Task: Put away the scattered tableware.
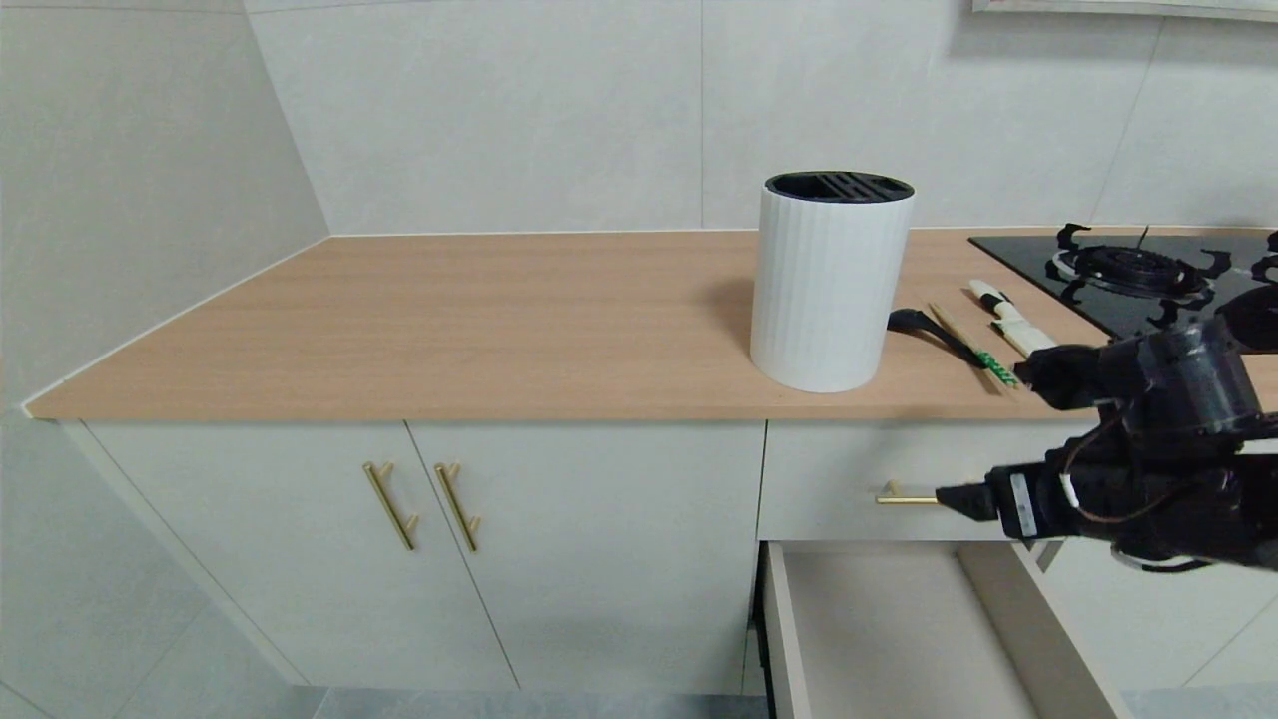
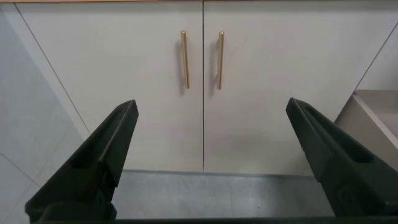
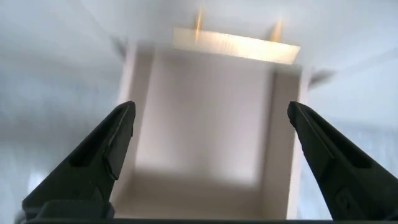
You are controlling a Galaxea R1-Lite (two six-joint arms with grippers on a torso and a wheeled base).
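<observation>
Right tool (image 3: 209, 109) over drawer (image 1: 879, 629), chopsticks (image 1: 947, 321) diagonal toward front-right

My head camera looks down over the counter (image 1: 449, 330) from farther back. My left wrist camera faces the doors (image 2: 261, 124); the right looks closely into the drawer (image 3: 205, 118). Head view shares both.

White ribbed holder (image 1: 829, 300), wood-grain counter (image 1: 449, 330)
</observation>
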